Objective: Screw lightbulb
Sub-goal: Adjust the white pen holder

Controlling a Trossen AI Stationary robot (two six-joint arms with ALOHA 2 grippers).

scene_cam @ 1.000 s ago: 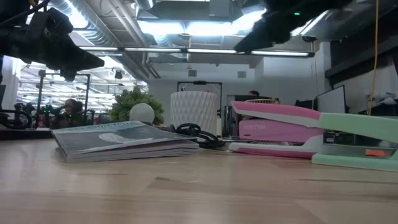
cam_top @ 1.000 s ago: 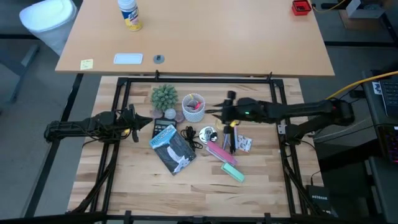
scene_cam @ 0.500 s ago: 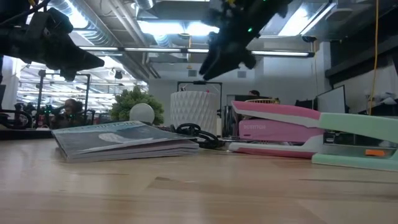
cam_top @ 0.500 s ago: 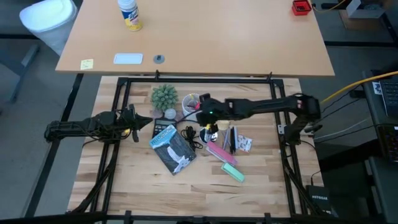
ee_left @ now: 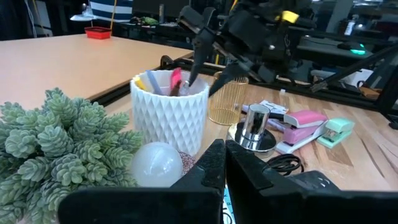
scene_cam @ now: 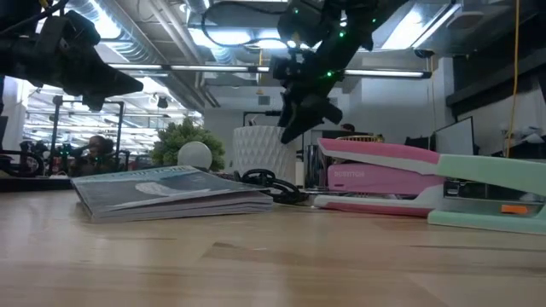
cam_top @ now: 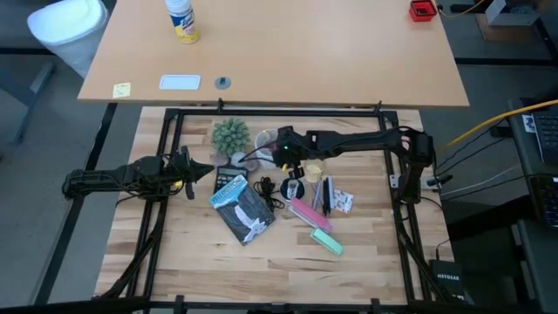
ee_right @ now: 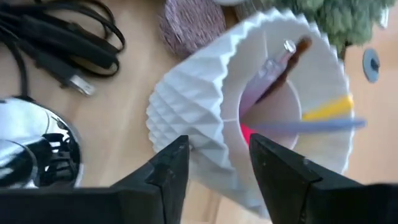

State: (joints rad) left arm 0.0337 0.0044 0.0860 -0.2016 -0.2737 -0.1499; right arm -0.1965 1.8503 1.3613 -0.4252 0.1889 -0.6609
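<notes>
The lightbulb (ee_left: 157,165), a small glossy white ball, lies on the table between the green plant (ee_left: 56,143) and the white faceted cup (ee_left: 169,115); it also shows in the low view (scene_cam: 194,155). A chrome socket on a round base (ee_left: 254,127) stands past the cup, next to a black cord (ee_right: 62,37). My right gripper (ee_right: 214,180) hangs partly open astride the cup's rim (cam_top: 279,153), fingers slanting down, one inside the cup and one outside. My left gripper (ee_left: 217,155) is shut and empty at the table's left (cam_top: 188,170), pointing at the bulb.
The cup holds pens and pink things. A gold wire cup (ee_left: 225,99) stands behind the chrome socket. A booklet (cam_top: 242,208), a calculator (cam_top: 228,183), a pink stapler (cam_top: 307,214) and a mint stapler (cam_top: 327,242) lie toward the near side. A purple disc (ee_right: 189,18) lies by the cup.
My right gripper has swept toward the table's left and come down, from over the pens and chrome socket to the white cup's rim. It has tipped further downward and rolled on the way. The left arm and the things on the table have kept still.
</notes>
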